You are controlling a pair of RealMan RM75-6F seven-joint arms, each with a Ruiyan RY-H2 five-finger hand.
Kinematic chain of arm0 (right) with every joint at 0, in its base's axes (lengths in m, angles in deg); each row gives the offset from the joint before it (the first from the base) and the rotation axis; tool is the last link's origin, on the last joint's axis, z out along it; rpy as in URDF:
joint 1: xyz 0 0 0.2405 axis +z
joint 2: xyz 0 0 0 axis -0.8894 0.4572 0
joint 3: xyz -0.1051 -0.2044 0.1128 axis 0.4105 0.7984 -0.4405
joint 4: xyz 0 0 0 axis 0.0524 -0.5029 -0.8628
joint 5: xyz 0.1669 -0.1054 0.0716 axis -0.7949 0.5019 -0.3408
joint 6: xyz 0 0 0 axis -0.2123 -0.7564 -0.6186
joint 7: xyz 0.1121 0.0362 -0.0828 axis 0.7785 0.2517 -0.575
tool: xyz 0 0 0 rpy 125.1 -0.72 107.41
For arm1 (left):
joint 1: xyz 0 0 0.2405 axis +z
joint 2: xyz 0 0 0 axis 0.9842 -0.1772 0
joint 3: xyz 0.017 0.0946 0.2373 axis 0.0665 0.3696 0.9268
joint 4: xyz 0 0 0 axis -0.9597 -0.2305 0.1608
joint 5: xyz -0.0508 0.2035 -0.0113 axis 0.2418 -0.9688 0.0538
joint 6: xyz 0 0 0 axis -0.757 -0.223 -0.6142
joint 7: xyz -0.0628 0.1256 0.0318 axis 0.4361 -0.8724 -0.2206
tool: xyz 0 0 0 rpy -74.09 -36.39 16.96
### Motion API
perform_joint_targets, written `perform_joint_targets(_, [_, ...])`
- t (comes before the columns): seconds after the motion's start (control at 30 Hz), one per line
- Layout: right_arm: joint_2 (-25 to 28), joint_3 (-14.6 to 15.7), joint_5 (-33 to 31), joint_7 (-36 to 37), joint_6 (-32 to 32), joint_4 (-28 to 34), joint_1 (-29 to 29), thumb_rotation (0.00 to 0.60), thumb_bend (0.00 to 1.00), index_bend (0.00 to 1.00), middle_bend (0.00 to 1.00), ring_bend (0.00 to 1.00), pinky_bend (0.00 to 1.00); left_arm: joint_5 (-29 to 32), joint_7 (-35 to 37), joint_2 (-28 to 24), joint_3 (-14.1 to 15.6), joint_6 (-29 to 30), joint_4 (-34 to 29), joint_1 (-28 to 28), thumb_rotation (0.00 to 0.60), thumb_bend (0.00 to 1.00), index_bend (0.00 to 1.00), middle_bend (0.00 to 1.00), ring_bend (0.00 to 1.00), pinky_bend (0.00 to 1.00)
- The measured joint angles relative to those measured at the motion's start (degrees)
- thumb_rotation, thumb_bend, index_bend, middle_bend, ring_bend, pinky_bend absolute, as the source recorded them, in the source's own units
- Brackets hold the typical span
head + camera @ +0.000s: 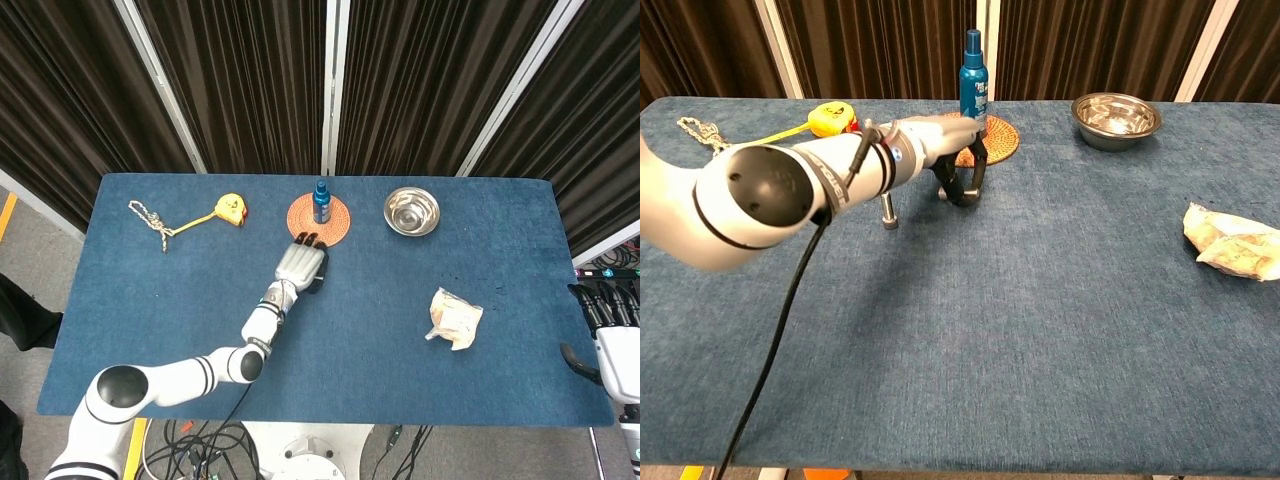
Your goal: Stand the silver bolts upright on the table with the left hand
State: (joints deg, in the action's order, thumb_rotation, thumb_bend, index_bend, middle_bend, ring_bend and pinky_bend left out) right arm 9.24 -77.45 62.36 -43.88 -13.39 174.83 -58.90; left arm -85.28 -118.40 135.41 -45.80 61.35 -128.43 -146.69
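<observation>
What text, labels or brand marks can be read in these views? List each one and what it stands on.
No text here can be read for certain.
Blue spray bottle: a white label patch with print, too small to read.
Yellow tape measure: a dark mark on its face, too blurred to read.
Left arm's grey wrist band, beside the left hand: dark lettering, too blurred to read.
Snack packet: no legible print.

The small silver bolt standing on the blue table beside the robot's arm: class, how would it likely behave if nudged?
The small silver bolt stands upright, tall and narrow, so a nudge would probably tip it. Its round shank suggests that it would then roll, though the blue cloth-covered table looks soft enough to slow it.
</observation>
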Motion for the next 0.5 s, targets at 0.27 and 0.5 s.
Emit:
perform_joint_targets(0.27, [0.0,0.1,0.6,-0.1,-0.4,0.1,-0.1,0.6,0.19,0.09,0.15,0.0,0.02,1.5,4.8,-3.7,-1.8,-0.1,-4.8,2.2,0.6,0.37,0.54,0.2,0.0,0.0])
perform_joint_targets(0.5, [0.0,0.2,0.9,-0.7,-0.6,0.7,-0.2,0.6,0.19,0.09,0.15,0.0,0.02,2.9,7.9,-4.6,-2.0,-1.0,-5.8,3.1,0.6,0.37,0.51,0.2,0.0,0.0])
